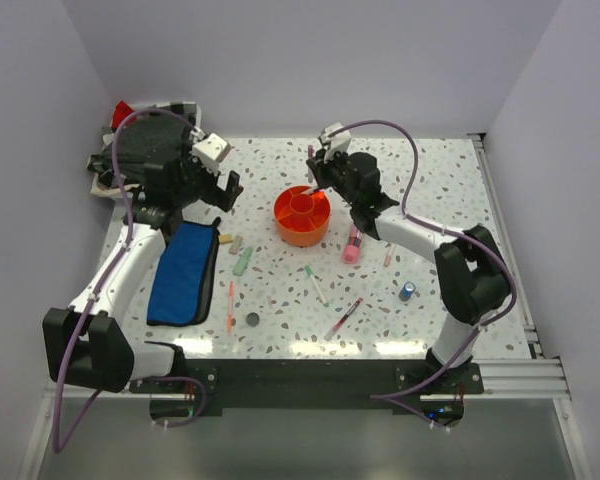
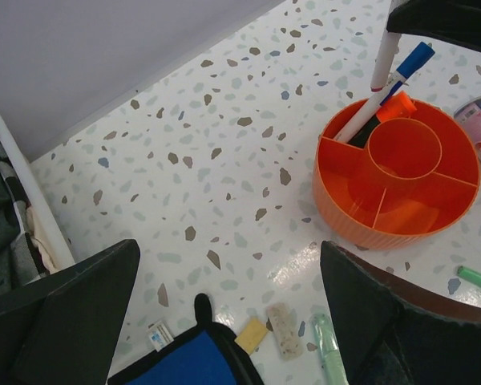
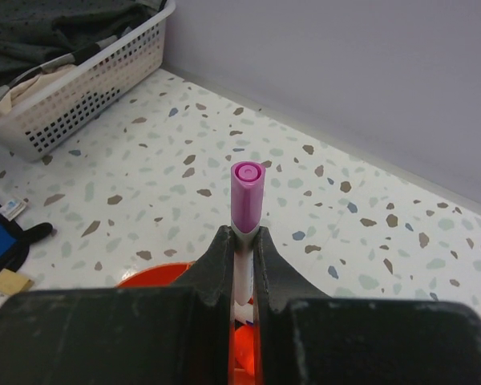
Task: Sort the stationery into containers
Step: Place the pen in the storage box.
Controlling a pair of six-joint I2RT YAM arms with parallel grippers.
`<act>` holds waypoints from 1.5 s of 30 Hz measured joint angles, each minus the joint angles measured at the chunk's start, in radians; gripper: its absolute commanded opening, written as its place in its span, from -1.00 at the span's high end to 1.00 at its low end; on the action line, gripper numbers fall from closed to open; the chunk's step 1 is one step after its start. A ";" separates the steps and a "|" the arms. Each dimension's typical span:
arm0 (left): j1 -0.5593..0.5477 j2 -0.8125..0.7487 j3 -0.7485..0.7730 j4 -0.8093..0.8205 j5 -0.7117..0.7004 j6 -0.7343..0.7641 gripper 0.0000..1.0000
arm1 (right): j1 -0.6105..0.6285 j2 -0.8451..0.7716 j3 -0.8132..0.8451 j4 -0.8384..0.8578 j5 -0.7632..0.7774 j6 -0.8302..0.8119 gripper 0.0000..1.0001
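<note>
while the right end effector (image 3: 240, 245) hangs over the far rim of the orange organiser (image 1: 300, 236), we see its jaws pinched tight on a purple-capped pen (image 3: 248, 188), held upright with the cap on top. its white barrel runs down toward an outer compartment on the far side, where a blue-capped pen (image 2: 389, 84) and an orange highlighter (image 2: 398, 106) already lean. we cannot tell whether the held pen's lower end touches anything. the left end effector (image 1: 227, 190) is spread wide and grips nothing. it hovers above the counter (image 1: 430, 180) between the organiser and the blue pouch (image 1: 185, 272), which lies flat on the left side. in the left wrist view, small erasers (image 2: 284, 329) lie just beside the pouch's far end, with a green marker (image 1: 243, 262) close by them. the rest of the stationery lies loose on the counter, nearer the arm bases. an orange pen (image 1: 230, 305) and a dark disc (image 1: 252, 320) lie just right of the pouch. a green-tipped pen (image 1: 317, 285) and a red pen (image 1: 345, 317) lie near the middle. a pink tube (image 1: 352, 245) lies just right of the organiser, and a blue cylinder (image 1: 408, 291) stands further right, well apart from the others. a white basket (image 3: 88, 80) of dark cloth sits at the far left corner.
</note>
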 measured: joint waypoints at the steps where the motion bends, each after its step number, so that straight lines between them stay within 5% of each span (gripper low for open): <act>1: 0.002 0.001 0.000 -0.006 -0.001 0.000 -1.00 | 0.004 0.013 0.000 0.011 -0.003 0.002 1.00; 16: 0.008 0.057 0.009 -0.030 -0.019 0.010 -1.00 | 0.025 0.113 0.006 0.072 -0.021 0.027 1.00; 23: 0.009 0.058 0.011 -0.030 -0.021 0.019 -1.00 | 0.025 0.113 0.009 0.057 -0.025 0.031 0.40; 33: 0.010 0.052 0.011 -0.019 -0.019 0.018 -1.00 | 0.025 0.103 0.017 0.000 -0.018 0.026 0.19; 45: 0.024 -0.045 -0.060 0.114 0.008 -0.014 -1.00 | 0.025 -0.282 0.016 -0.264 0.137 0.039 0.14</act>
